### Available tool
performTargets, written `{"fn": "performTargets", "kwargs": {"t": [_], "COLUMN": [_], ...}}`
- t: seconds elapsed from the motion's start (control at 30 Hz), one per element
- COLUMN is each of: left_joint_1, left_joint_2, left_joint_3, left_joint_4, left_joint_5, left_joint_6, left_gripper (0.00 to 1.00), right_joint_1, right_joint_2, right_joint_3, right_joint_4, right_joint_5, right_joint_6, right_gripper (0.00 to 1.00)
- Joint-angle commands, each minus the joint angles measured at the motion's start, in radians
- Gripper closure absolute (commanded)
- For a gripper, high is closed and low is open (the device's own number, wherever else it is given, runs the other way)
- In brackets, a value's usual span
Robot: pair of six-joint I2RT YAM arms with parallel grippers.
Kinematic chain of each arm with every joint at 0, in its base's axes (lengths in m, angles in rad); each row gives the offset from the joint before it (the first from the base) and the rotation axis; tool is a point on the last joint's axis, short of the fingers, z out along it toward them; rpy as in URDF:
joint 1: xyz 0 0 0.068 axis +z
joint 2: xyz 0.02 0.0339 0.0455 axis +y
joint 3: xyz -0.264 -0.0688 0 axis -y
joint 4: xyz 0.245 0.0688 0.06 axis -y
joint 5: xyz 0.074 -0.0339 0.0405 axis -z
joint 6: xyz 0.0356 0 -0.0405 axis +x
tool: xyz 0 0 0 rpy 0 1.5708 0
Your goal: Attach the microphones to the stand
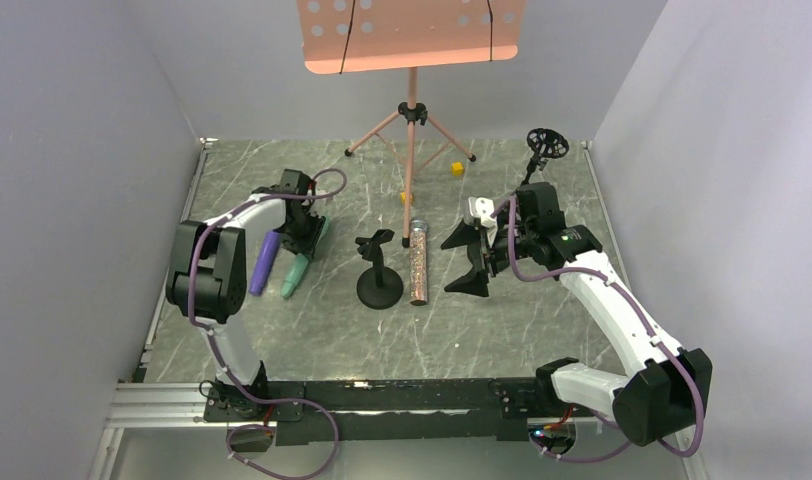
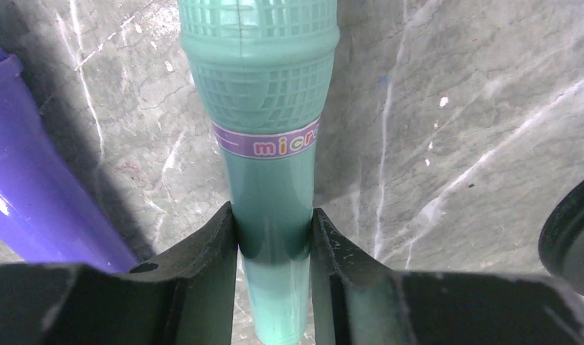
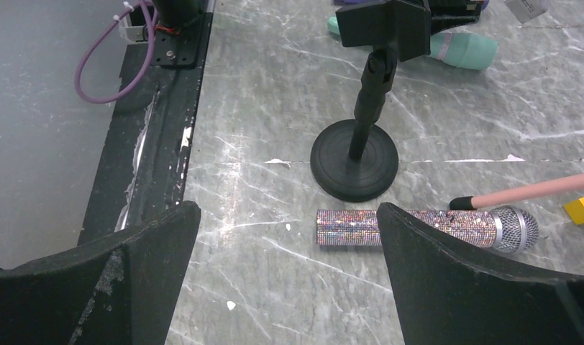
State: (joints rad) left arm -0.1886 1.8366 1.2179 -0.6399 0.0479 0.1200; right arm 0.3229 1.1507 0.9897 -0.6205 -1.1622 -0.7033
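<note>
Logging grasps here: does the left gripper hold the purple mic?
No: the left gripper clamps the green mic by its handle, while the purple mic lies free beside it.

The table (image 1: 312, 330) was grey marble veined in white. The mint-green microphone (image 2: 271, 180) wore a purple band with multicoloured lettering; the purple microphone (image 2: 30, 187) was plain. The glittery microphone (image 3: 347, 228) sparkled pinkish silver, its mesh head silver. The desk stand (image 3: 354, 169) was black, the music stand (image 1: 412, 30) salmon pink, a small block (image 1: 457, 168) yellow.

Marble table (image 1: 312, 340) bears green mic (image 1: 294, 280), purple mic (image 1: 263, 262), glitter mic (image 1: 419, 265), stand (image 1: 379, 287)
</note>
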Motion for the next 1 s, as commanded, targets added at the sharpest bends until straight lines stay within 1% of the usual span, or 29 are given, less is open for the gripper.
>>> {"fn": "performTargets", "kwargs": {"t": [0.0,0.07,0.2,0.3,0.4,0.47,0.53,0.63,0.7,0.77,0.83,0.9,0.93,0.97], "left_joint_1": [-0.009,-0.009,-0.009,-0.009,-0.009,-0.009,-0.008,-0.01,-0.025,-0.081,-0.171,-0.269,-0.31,-0.353], "left_joint_2": [-0.094,-0.161,-0.346,-0.506,-0.689,-0.824,-0.975,-1.078,-1.099,-1.103,-1.091,-1.061,-1.042,-1.021], "left_joint_3": [0.001,-0.019,-0.085,-0.166,-0.238,-0.266,-0.281,-0.271,-0.265,-0.273,-0.267,-0.251,-0.244,-0.237], "left_joint_4": [0.018,0.032,0.073,0.128,0.179,0.218,0.287,0.415,0.502,0.616,0.726,0.818,0.865,0.911], "left_joint_5": [-0.001,0.004,0.02,0.075,0.15,0.207,0.278,0.402,0.464,0.475,0.433,0.374,0.341,0.312], "left_joint_6": [-0.032,-0.047,-0.098,-0.158,-0.211,-0.251,-0.315,-0.44,-0.533,-0.629,-0.673,-0.696,-0.704,-0.707], "left_gripper": [0.87,0.88,0.91,0.91,0.91,0.91,0.91,0.92,0.93,0.93,0.93,0.93,0.94,0.94], "right_joint_1": [-0.012,-0.018,-0.04,-0.06,-0.071,-0.071,-0.071,-0.068,-0.062,-0.046,-0.01,0.038,0.061,0.08], "right_joint_2": [-0.023,-0.024,-0.028,-0.03,-0.033,-0.03,-0.004,0.049,0.087,0.11,0.111,0.094,0.087,0.092], "right_joint_3": [0.021,0.022,0.023,0.029,0.049,0.077,0.143,0.274,0.354,0.399,0.393,0.349,0.336,0.336], "right_joint_4": [0.001,-0.001,-0.01,-0.036,-0.058,-0.046,-0.048,-0.13,-0.14,-0.067,0.105,0.324,0.407,0.449], "right_joint_5": [-0.049,-0.05,-0.06,-0.078,-0.068,-0.049,-0.054,-0.089,-0.125,-0.17,-0.184,-0.154,-0.142,-0.142], "right_joint_6": [-0.035,-0.035,-0.042,-0.064,-0.071,-0.022,0.035,0.072,0.153,0.293,0.505,0.72,0.796,0.842], "right_gripper": [0.0,0.0,0.0,0.0,0.0,0.0,0.0,0.0,0.0,0.0,0.0,0.0,0.0,0.0]}}
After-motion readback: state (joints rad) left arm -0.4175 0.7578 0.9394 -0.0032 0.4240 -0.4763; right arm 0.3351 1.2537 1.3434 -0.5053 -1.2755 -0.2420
